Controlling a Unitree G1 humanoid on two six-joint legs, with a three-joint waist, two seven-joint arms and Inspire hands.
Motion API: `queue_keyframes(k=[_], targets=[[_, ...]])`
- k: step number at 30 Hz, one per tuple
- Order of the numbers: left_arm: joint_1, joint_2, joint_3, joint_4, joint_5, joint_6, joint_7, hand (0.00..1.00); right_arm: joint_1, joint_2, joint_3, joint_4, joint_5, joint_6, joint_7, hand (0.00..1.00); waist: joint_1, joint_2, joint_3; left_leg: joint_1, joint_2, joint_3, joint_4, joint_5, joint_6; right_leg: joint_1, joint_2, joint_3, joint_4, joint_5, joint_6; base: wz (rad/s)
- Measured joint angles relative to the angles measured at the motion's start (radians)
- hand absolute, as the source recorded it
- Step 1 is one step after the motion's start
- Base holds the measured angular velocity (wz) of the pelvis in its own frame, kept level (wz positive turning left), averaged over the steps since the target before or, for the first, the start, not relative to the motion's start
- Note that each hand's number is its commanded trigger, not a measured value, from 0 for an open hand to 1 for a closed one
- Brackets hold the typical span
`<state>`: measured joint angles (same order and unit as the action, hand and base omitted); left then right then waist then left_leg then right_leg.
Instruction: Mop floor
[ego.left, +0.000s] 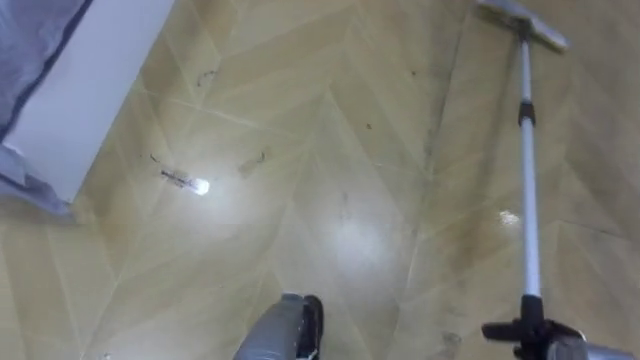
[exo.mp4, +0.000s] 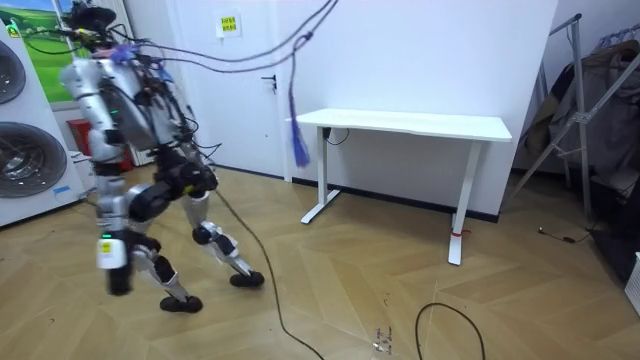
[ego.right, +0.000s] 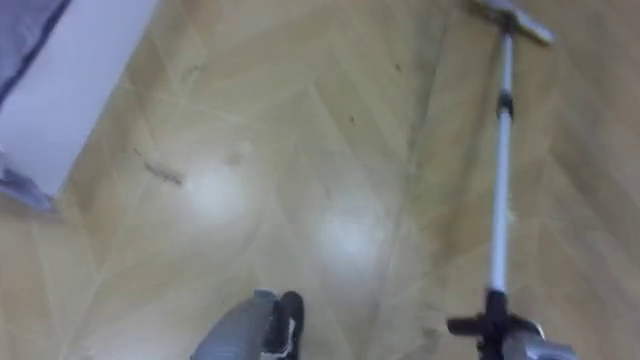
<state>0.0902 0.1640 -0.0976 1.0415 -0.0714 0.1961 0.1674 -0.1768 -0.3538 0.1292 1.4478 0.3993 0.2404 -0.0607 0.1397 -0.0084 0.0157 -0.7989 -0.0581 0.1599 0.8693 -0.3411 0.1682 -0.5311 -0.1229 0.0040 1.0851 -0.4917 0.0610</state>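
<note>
A mop with a long white pole (ego.left: 528, 200) stretches from the lower right up to its flat grey head (ego.left: 522, 22), which rests on the wooden floor at the top right. My right hand (ego.left: 532, 333) is curled round the pole's lower end at the bottom right edge. My leg and foot show at the bottom centre, away from the mop. In the room view I stand bent forward, legs apart in a stride, at the room view's left beside washing machines (exo.mp4: 22, 150).
A white furniture block (ego.left: 95, 85) with grey-blue cloth (ego.left: 30, 45) on it fills the upper left corner. Small dark scraps (ego.left: 180, 180) lie on the floor. A white desk (exo.mp4: 405, 125), a clothes rack (exo.mp4: 590, 110) and a floor cable (exo.mp4: 440, 320) show in the room view.
</note>
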Motion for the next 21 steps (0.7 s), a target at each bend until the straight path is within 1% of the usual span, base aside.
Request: queue_keyframes(k=[1, 2, 3, 4, 5, 6, 7, 8, 9, 10, 11, 12, 13, 14, 15, 16, 17, 18, 19, 20, 21], targets=[[-0.004, -0.001, 0.001, 0.0, -0.001, -0.005, 0.002, 0.0, 0.033, 0.0, 0.004, 0.01, -0.011, 0.0, -0.008, 1.0, -0.003, 0.013, -0.0081, 0.016, -0.007, -0.002, 0.0, -0.017, 0.005, -0.01, 0.002, 0.013, 0.037, 0.035, 0.002, 0.0], [-0.011, -0.001, 0.003, 0.0, -0.004, -0.012, 0.012, 0.0, 0.095, 0.004, 0.004, 0.013, -0.024, 0.0, -0.029, 1.0, -0.01, 0.041, -0.0148, 0.047, -0.011, -0.004, -0.003, -0.046, 0.01, -0.046, 0.007, 0.025, 0.109, 0.07, 0.0, -0.17], [-0.014, 0.0, 0.004, -0.001, -0.005, -0.017, 0.025, 0.0, 0.134, 0.009, 0.004, 0.013, -0.04, 0.0, -0.044, 1.0, -0.024, 0.07, -0.0141, 0.075, -0.011, -0.015, -0.011, -0.066, 0.01, -0.105, 0.022, 0.029, 0.168, 0.07, -0.004, -0.23], [-0.015, -0.001, 0.005, 0.0, -0.005, -0.017, 0.03, 0.0, 0.15, 0.014, 0.004, 0.012, -0.043, 0.0, -0.052, 1.0, -0.03, 0.083, -0.0134, 0.088, -0.012, -0.026, -0.018, -0.071, 0.01, -0.134, 0.032, 0.026, 0.173, 0.07, -0.005, -0.33], [-0.017, -0.004, 0.005, 0.0, -0.006, -0.017, 0.041, 0.0, 0.183, 0.032, 0.004, 0.005, -0.046, 0.001, -0.074, 1.0, -0.04, 0.096, -0.0121, 0.122, -0.015, -0.038, -0.047, -0.074, 0.006, -0.189, 0.049, 0.022, 0.145, 0.07, -0.005, -0.37], [-0.014, -0.005, 0.003, 0.003, -0.005, -0.017, 0.044, 0.0, 0.205, 0.057, 0.004, -0.003, -0.051, 0.001, -0.09, 1.0, -0.05, 0.096, -0.0117, 0.159, -0.026, -0.063, -0.082, -0.076, 0.002, -0.227, 0.061, 0.017, 0.074, 0.072, -0.008, -0.39], [-0.009, -0.006, 0.003, 0.006, -0.005, -0.017, 0.044, 0.0, 0.212, 0.069, 0.004, -0.004, -0.052, 0.001, -0.092, 1.0, -0.056, 0.096, -0.0111, 0.178, -0.026, -0.067, -0.097, -0.078, -0.002, -0.239, 0.066, 0.011, 0.023, 0.074, -0.013, -0.4], [-0.002, -0.011, 0.003, 0.006, -0.004, -0.014, 0.044, 0.0, 0.22, 0.09, 0.004, -0.009, -0.055, 0.004, -0.093, 1.0, -0.06, 0.092, -0.0085, 0.217, -0.026, -0.068, -0.128, -0.082, -0.01, -0.254, 0.073, 0.009, -0.1, 0.087, -0.031, -0.35], [0.004, -0.022, 0.003, 0.008, -0.004, -0.01, 0.044, 0.0, 0.213, 0.105, 0.003, -0.011, -0.058, 0.017, -0.094, 1.0, -0.061, 0.088, -0.0059, 0.252, -0.026, -0.074, -0.149, -0.092, -0.018, -0.257, 0.075, -0.005, -0.23, 0.118, -0.047, -0.31], [0.009, -0.028, 0.003, 0.009, -0.003, -0.006, 0.045, 0.0, 0.207, 0.109, 0.001, -0.01, -0.063, 0.025, -0.095, 1.0, -0.061, 0.087, -0.0049, 0.267, -0.026, -0.083, -0.155, -0.1, -0.023, -0.255, 0.076, -0.014, -0.289, 0.141, -0.054, -0.15], [0.021, -0.034, 0.003, 0.009, -0.004, 0.003, 0.045, 0.0, 0.197, 0.116, -0.005, -0.01, -0.071, 0.043, -0.1, 1.0, -0.062, 0.085, -0.0044, 0.295, -0.025, -0.097, -0.159, -0.119, -0.034, -0.249, 0.077, -0.038, -0.355, 0.2, -0.07, 0.04], [0.03, -0.035, 0.002, 0.009, -0.005, 0.022, 0.046, 0.0, 0.184, 0.116, -0.013, -0.015, -0.074, 0.058, -0.102, 1.0, -0.059, 0.083, -0.0049, 0.322, -0.022, -0.111, -0.157, -0.137, -0.046, -0.231, 0.074, -0.059, -0.355, 0.22, -0.086, 0.07], [0.034, -0.034, 0.004, 0.009, -0.005, 0.033, 0.049, 0.0, 0.171, 0.112, -0.021, -0.015, -0.08, 0.068, -0.103, 1.0, -0.054, 0.073, -0.004, 0.329, -0.021, -0.114, -0.15, -0.144, -0.053, -0.219, 0.069, -0.066, -0.348, 0.221, -0.088, 0.07], [0.039, -0.027, 0.002, 0.012, -0.013, 0.047, 0.056, 0.0, 0.123, 0.101, -0.035, -0.01, -0.094, 0.081, -0.105, 1.0, -0.051, 0.07, -0.0011, 0.315, -0.015, -0.108, -0.07, -0.148, -0.072, -0.212, 0.06, -0.084, -0.317, 0.214, -0.092, 0.03], [0.039, -0.019, -0.003, 0.019, -0.03, 0.056, 0.065, 0.0, 0.068, 0.085, -0.036, -0.006, -0.101, 0.088, -0.106, 1.0, -0.05, 0.063, 0.0034, 0.243, 0.012, -0.094, 0.104, -0.109, -0.13, -0.21, 0.061, -0.095, -0.267, 0.185, -0.115, 0.0], [0.04, -0.013, -0.004, 0.017, -0.045, 0.06, 0.07, 0.0, 0.038, 0.077, -0.035, -0.007, -0.101, 0.088, -0.105, 1.0, -0.045, 0.055, 0.0071, 0.204, 0.025, -0.083, 0.197, -0.065, -0.155, -0.21, 0.062, -0.093, -0.237, 0.162, -0.123, -0.13], [0.043, -0.005, -0.014, 0.018, -0.083, 0.063, 0.084, 0.0, -0.027, 0.055, -0.034, -0.007, -0.103, 0.088, -0.102, 1.0, -0.02, 0.031, 0.0114, 0.127, 0.053, -0.07, 0.356, 0.05, -0.18, -0.212, 0.075, -0.084, -0.191, 0.124, -0.134, -0.25], [0.047, 0.001, -0.029, 0.007, -0.108, 0.06, 0.089, 0.0, -0.1, 0.035, -0.027, -0.01, -0.1, 0.084, -0.098, 1.0, -0.001, 0.012, 0.0121, 0.052, 0.063, -0.065, 0.479, 0.201, -0.187, -0.214, 0.079, -0.078, -0.154, 0.091, -0.145, -0.25], [0.054, 0.005, -0.032, -0.007, -0.124, 0.057, 0.091, 0.0, -0.137, 0.026, -0.019, -0.013, -0.093, 0.077, -0.096, 1.0, 0.004, -0.002, 0.0138, 0.016, 0.063, -0.065, 0.52, 0.251, -0.191, -0.217, 0.08, -0.071, -0.14, 0.078, -0.147, -0.14], [0.058, 0.009, -0.035, -0.023, -0.132, 0.043, 0.092, 0.0, -0.205, 0.008, -0.011, -0.02, -0.075, 0.059, -0.086, 1.0, 0.016, -0.018, 0.0186, -0.054, 0.076, -0.068, 0.57, 0.248, -0.183, -0.217, 0.088, -0.069, -0.125, 0.064, -0.145, -0.17], [0.06, 0.009, -0.034, -0.034, -0.13, 0.04, 0.092, 0.0, -0.251, -0.002, -0.005, -0.029, -0.055, 0.038, -0.075, 1.0, 0.042, -0.02, 0.02, -0.109, 0.095, -0.073, 0.558, 0.211, -0.167, -0.207, 0.1, -0.068, -0.123, 0.05, -0.151, -0.18]])
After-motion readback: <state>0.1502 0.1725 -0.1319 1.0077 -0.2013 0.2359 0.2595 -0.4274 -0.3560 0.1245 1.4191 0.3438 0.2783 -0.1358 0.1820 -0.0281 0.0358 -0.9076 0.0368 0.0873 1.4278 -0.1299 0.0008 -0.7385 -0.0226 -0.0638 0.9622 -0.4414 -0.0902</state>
